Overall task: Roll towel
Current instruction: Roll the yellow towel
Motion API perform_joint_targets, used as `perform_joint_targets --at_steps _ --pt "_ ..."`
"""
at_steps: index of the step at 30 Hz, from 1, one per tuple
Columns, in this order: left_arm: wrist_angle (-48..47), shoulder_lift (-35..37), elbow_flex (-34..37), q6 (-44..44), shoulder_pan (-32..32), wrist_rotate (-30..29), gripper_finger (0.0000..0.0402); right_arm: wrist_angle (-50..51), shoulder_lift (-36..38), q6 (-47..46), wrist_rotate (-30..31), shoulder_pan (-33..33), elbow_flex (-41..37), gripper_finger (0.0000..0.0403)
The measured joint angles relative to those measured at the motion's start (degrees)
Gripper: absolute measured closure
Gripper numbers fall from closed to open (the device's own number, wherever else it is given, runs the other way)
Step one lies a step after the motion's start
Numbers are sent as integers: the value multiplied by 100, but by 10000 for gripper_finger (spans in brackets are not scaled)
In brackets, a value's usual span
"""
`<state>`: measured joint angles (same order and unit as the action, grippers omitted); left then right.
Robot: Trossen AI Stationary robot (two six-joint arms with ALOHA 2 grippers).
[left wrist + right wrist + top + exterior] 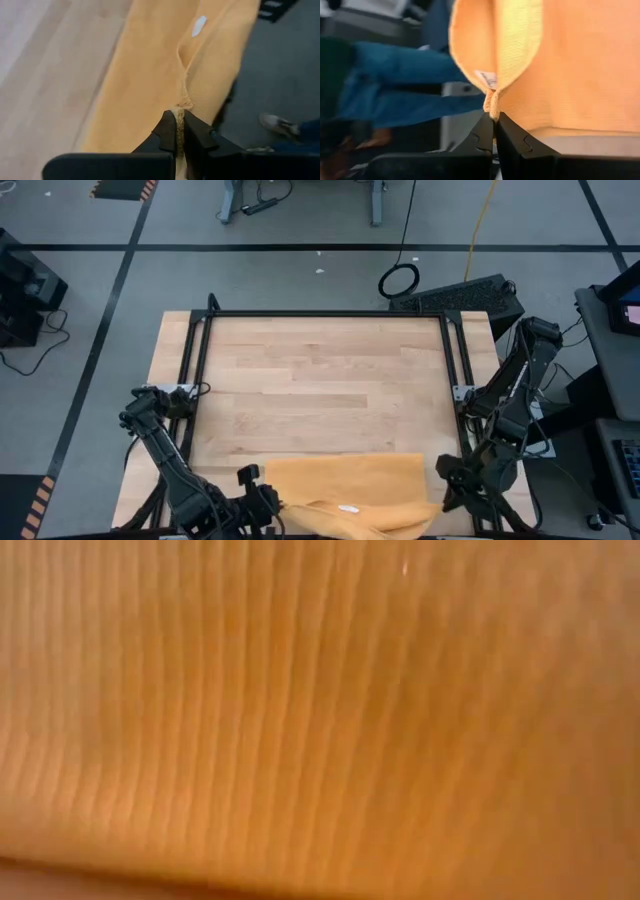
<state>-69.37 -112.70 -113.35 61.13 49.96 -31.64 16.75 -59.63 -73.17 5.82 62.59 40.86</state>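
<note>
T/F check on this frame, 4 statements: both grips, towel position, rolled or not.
1. The left gripper is shut on the towel. True.
2. The right gripper hangs open, clear of the towel. False: it is shut on a towel corner.
3. The towel lies at the table's near edge, between the arms. True.
4. The towel is rolled into a tight cylinder. False: it is mostly spread flat, one edge lifted.
</note>
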Motion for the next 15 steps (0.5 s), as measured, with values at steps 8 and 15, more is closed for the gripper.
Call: perform_joint_targets --at_steps 8,15 --pt "-835 -422 194 -25 -223 -15 386 1430 -34 -423 594 -70 0 402" --pt "-721 -494 765 -36 -394 -19 386 1858 -48 -580 796 -280 0 402"
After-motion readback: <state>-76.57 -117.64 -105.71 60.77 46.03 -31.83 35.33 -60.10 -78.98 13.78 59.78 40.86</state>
